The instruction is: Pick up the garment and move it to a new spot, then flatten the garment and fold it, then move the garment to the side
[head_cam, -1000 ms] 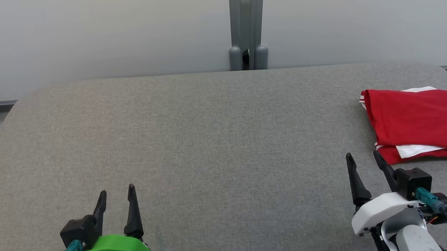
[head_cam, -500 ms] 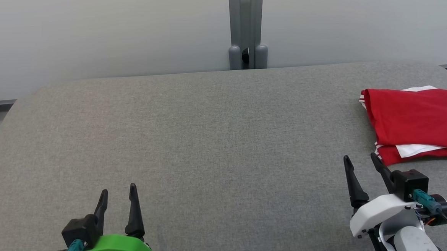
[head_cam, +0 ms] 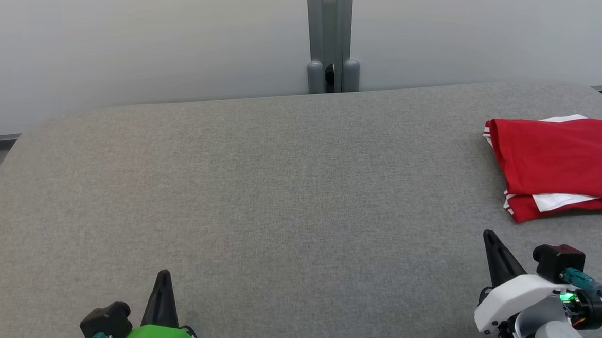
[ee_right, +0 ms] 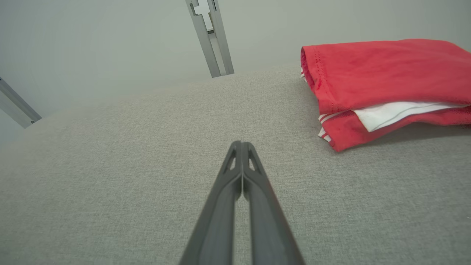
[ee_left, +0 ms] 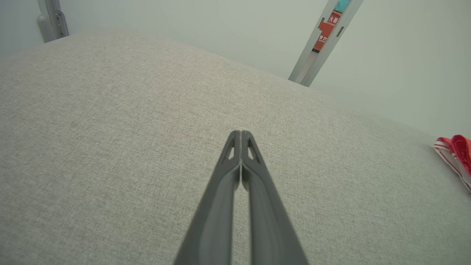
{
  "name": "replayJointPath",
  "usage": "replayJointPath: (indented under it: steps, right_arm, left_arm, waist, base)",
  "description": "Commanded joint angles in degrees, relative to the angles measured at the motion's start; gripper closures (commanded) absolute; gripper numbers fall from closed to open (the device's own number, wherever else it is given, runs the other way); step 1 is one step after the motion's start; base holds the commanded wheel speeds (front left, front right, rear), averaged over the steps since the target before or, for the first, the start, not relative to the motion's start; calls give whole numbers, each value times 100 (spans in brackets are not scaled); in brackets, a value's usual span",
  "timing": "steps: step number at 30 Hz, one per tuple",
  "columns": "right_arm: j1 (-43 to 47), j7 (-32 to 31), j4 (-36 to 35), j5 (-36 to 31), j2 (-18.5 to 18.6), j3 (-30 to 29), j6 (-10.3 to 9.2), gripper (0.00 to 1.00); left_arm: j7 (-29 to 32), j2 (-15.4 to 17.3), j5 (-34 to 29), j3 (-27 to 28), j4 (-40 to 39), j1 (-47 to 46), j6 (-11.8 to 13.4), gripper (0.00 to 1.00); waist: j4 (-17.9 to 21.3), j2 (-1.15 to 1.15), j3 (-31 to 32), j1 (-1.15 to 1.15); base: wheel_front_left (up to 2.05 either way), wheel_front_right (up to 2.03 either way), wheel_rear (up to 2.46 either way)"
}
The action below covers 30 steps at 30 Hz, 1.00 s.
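Grey woven fabric covers a wide tabletop [head_cam: 281,190] with rounded far corners, seen from the head view, looking forward and down.

Close to the near edge, toward the left corner, sits the left gripper [head_cam: 163,275]. Its green housing shows at the bottom of the head view with a small green light glowing on it. Its two dark fingers are pressed together into one narrow point and grip nothing. In the left wrist view those fingers [ee_left: 217,213] meet tip to tip above the grey cloth.

Behind the middle of the far edge, a grey metal post [head_cam: 331,33] stands upright against a pale wall [head_cam: 119,44].

Close to the near edge, toward the right corner, sits the right gripper [head_cam: 490,235]. It has a white housing, also with a small green light. Its fingers are likewise closed flat against each other and grip nothing.

Folded into a rough rectangle, the red garment [head_cam: 563,160] lies against the right edge of the tabletop, about midway between the far and near edges. Part of it runs past the right side of the head view. It rests flat on the cloth, near the right gripper but apart from it. In the right wrist view it lies ahead and to the right of the closed fingertips. A white layer shows between the red folds, and red-and-white striped trim shows at the folded corner nearest the gripper.
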<state>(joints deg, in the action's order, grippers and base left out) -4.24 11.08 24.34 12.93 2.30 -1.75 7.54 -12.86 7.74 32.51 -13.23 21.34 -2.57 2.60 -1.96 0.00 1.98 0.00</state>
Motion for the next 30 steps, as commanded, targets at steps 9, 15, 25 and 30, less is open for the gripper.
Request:
replayJointPath:
  steps: [9,15,25,30]
  right_arm:
    - [-123,-216,-273,1169,28,-51,-1,100]
    - [-126,-342,-351,1756,31,-80,-2,100]
    - [-143,-545,-458,2646,38,-136,-2,100]
    - [-152,-637,-504,3049,40,-163,-3,100]
  left_arm:
    - [268,-63,865,312,-194,-149,-161,100]
    - [410,-98,1311,455,-245,-174,-233,100]
    - [629,-154,1986,676,-319,-215,-347,100]
    - [729,-181,2290,775,-353,-231,-399,100]
  waist:
    - [15,0,-18,0]
    - [25,0,-28,0]
    - [41,0,-46,0]
    - [49,0,-55,0]
  base:
    - [0,0,0]
    - [0,0,0]
    - [0,0,0]
    - [0,0,0]
